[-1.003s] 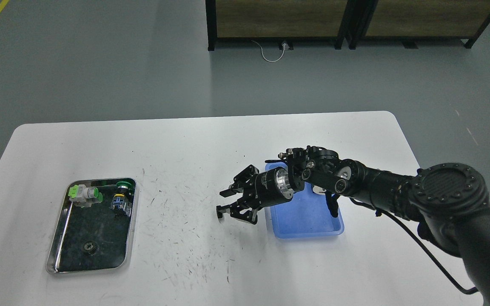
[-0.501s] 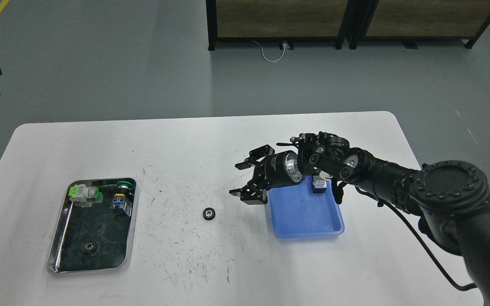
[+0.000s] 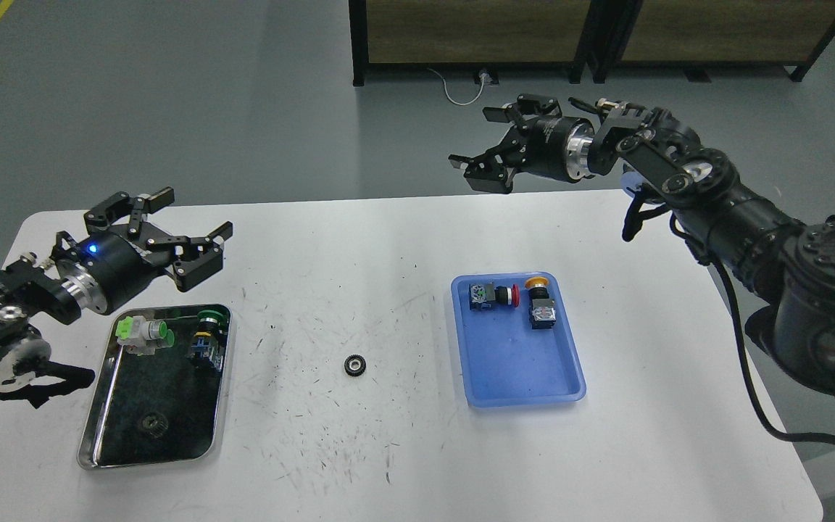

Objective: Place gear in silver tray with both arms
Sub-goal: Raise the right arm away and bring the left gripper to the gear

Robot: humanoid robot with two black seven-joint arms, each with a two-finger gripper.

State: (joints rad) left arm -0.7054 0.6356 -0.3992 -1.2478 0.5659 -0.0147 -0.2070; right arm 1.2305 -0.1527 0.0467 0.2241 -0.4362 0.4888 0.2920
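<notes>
A small black gear (image 3: 354, 365) lies flat on the white table between the two trays. The silver tray (image 3: 102, 451) sits at the front left and holds a small gear (image 3: 150, 422), a green-and-white part (image 3: 143, 330) and a green-topped switch (image 3: 209, 335). My left gripper (image 3: 189, 233) is open and empty, raised above the tray's far edge, well left of the loose gear. My right gripper (image 3: 483, 145) is open and empty, raised high beyond the table's far edge.
A blue plastic tray (image 3: 519, 370) sits right of centre with a red-capped switch (image 3: 491, 296) and a yellow-capped switch (image 3: 540, 304). The table's far edge (image 3: 352, 201) runs behind. Dark cabinets (image 3: 475, 36) stand on the floor at the back.
My right gripper let the gear down on the table, then rose up and back, clear of the blue tray. My left arm has come in over the silver tray.
</notes>
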